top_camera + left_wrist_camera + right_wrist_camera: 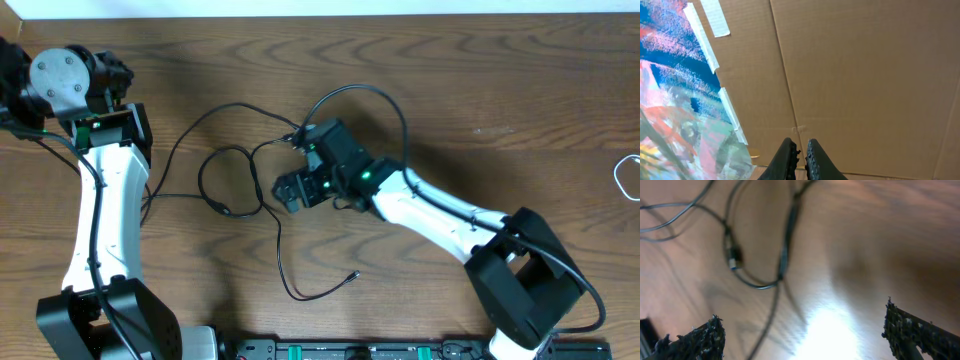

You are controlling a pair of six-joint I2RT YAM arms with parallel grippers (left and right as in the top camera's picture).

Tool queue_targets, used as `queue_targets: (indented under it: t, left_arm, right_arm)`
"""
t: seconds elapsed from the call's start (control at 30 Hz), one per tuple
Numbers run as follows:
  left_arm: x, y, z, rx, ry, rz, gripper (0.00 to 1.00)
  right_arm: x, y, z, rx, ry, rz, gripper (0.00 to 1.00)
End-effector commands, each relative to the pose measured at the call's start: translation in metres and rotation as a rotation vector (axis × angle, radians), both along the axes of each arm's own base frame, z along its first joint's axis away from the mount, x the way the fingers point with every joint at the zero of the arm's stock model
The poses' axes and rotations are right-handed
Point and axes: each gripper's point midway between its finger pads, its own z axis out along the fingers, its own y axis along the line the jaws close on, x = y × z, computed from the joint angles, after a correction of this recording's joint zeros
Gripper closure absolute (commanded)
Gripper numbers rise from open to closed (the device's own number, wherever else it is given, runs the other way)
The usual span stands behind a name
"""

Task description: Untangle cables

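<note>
Overhead: your right gripper (288, 192), jaws spread wide, sits just beside tangled cables (221, 208), gripping nothing | left gripper (802, 155) pinched closed, empty (aimed at cardboard (865, 75)).

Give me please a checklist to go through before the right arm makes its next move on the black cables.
1. Is the right gripper open: ok, jaws wide apart.
2. A cable between its fingers: not ok; the black cables lie ahead of the fingertips.
3. Is the left gripper free: ok; shut, empty, pointing at the cardboard wall.
4. Tangle undone: not ok; loops cross on the table.
5. Is the white cable clear of the tangle: ok; alone at the far right.
6. Fingertip height above the table: cannot tell.
</note>
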Motion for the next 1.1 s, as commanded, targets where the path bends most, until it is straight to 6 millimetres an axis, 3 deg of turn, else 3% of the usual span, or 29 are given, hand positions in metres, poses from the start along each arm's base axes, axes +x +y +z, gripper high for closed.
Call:
queue_targets:
  t: [0.0, 0.33, 0.43, 0.6, 0.73, 0.8, 0.83, 1.07]
  left_arm:
    - [-0.004, -0.001, -0.011, -0.031, 0.009, 0.043, 0.92]
    - [-0.004, -0.001, -0.011, -0.031, 0.009, 0.043, 0.92]
    - [-0.004, -0.001, -0.011, -0.031, 0.009, 0.043, 0.92]
    - [-0.004, -0.001, -0.011, -0.031, 0.010, 0.043, 0.92]
    - [-0.004, -0.001, -0.011, -0.031, 0.009, 0.043, 0.92]
    - [-0.004, -0.001, -0.011, -0.031, 0.010, 0.043, 0.92]
    - [-0.004, -0.001, -0.011, -0.031, 0.009, 0.043, 0.92]
    - [-0.004, -0.001, -0.011, -0.031, 0.009, 0.043, 0.92]
  right_arm:
    - [-0.016, 0.013, -0.012, -0.025, 0.015, 0.016, 0.01]
    - [-0.053, 0.042, -0.050, -0.068, 0.045, 0.085, 0.16]
    - [-0.051, 0.040, -0.054, -0.089, 0.035, 0.071, 0.29]
    - [-0.041, 0.038, -0.051, -0.077, 0.019, 0.046, 0.35]
    - [-0.038, 0.036, -0.052, -0.079, 0.021, 0.039, 0.62]
    - [-0.038, 0.035, -0.052, -0.081, 0.023, 0.038, 0.82]
    - [-0.038, 0.035, -0.053, -0.084, 0.026, 0.037, 0.98]
    - [-0.028, 0.014, -0.060, -0.128, 0.063, -0.006, 0.99]
